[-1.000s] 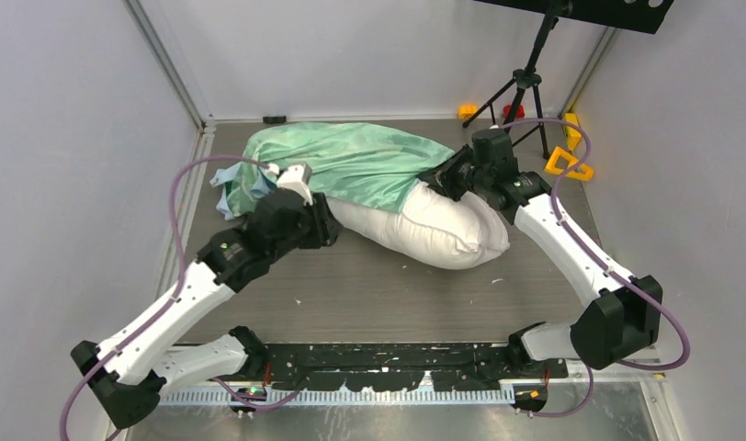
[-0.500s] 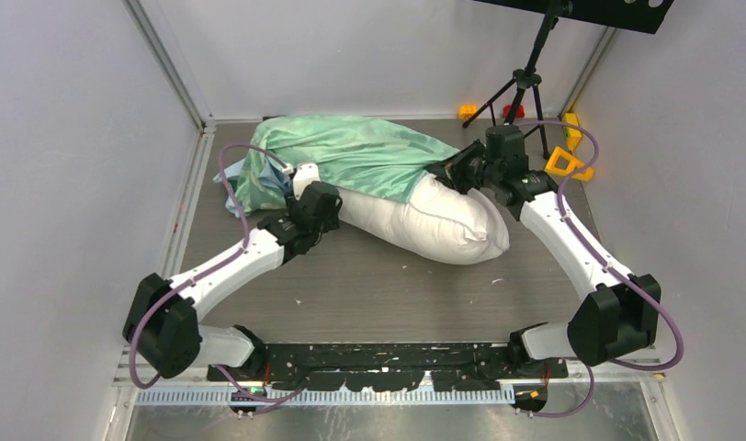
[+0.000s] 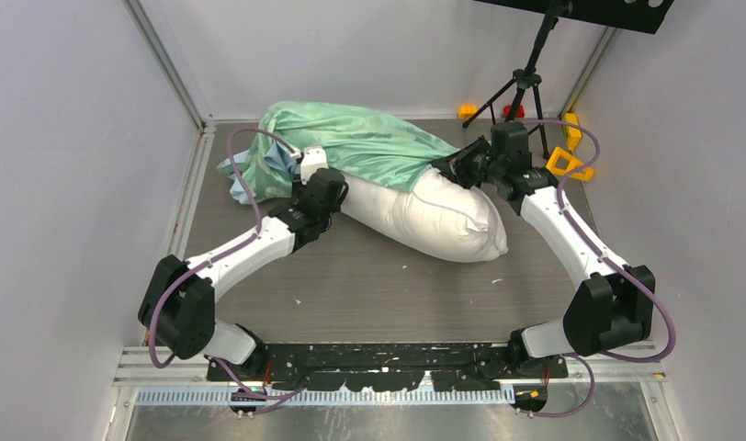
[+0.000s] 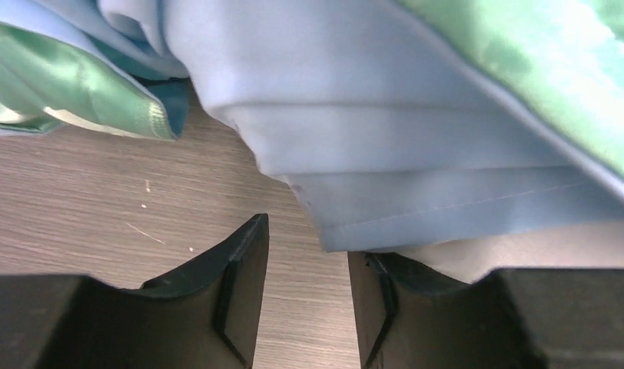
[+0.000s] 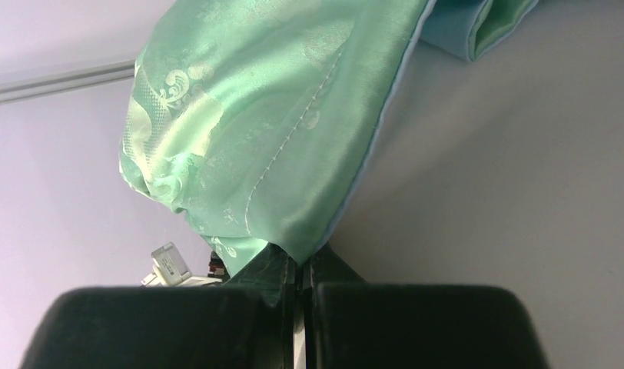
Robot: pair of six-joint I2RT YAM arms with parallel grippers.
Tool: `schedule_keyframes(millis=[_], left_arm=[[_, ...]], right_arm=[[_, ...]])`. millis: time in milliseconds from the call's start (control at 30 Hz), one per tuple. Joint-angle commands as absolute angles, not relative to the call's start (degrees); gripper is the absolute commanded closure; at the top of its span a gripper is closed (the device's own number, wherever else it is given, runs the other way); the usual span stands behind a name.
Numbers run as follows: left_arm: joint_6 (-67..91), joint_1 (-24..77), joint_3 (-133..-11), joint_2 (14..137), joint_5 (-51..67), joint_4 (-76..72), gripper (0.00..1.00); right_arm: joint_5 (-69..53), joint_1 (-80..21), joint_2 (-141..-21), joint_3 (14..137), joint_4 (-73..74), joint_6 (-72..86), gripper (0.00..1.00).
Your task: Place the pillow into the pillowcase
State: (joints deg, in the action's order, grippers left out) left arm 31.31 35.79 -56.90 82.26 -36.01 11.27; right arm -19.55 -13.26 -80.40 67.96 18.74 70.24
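Mint-green cloth covers roughly the far-left half of the pillow (image 3: 434, 216). This is the pillowcase (image 3: 351, 147), bunched toward the far-left corner of the table (image 3: 378, 285), while the bare white end of the pillow points at the middle of the right edge.

The right gripper (image 3: 457, 170) pinches the hem of the pillowcase where it crosses the pillow on the far side. In the right wrist view its fingers (image 5: 278, 269) are pressed together on the green cloth.

Over the last second that hand has drawn the hem a little farther toward the right edge. The bunched cloth has also risen and shifted toward the far edge. The left arm has swung in from the left edge, and the left gripper (image 3: 311, 163) now sits at the near-left side of the sack's mouth.

Its wrist view shows the fingers (image 4: 240, 261) apart with only bare table between them, gripping nothing. The light-blue inner hem hangs just ahead of them, and a pale strip of pillow lies against the right finger.

By my reading the sack is only about half on. The left hand seems placed to take its side of the hem, so that both hands can draw the mouth down over the exposed end.
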Motion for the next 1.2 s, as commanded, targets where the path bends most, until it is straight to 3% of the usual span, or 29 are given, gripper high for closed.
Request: schedule_keyframes(millis=[0, 467, 567, 1167], left_arm=[[28.7, 34.24, -59.38, 81.71, -44.43, 6.5, 0.57], [20.43, 32.46, -60.45, 84.77, -45.74, 0.26, 0.7], [19.3, 32.3, -60.5, 85.13, -42.05, 0.27, 0.56], [23.71, 32.1, -53.33, 82.42, -31.29, -8.56, 0.58]], right_arm=[[-18.98, -12.47, -80.6, 69.64, 15.8, 69.52, 1.0], [-18.16, -12.1, -80.52, 70.83, 18.2, 67.55, 1.0], [-17.67, -11.98, -80.38, 71.01, 18.46, 67.15, 1.0], [-17.84, -11.79, -81.21, 70.91, 18.52, 66.48, 1.0]])
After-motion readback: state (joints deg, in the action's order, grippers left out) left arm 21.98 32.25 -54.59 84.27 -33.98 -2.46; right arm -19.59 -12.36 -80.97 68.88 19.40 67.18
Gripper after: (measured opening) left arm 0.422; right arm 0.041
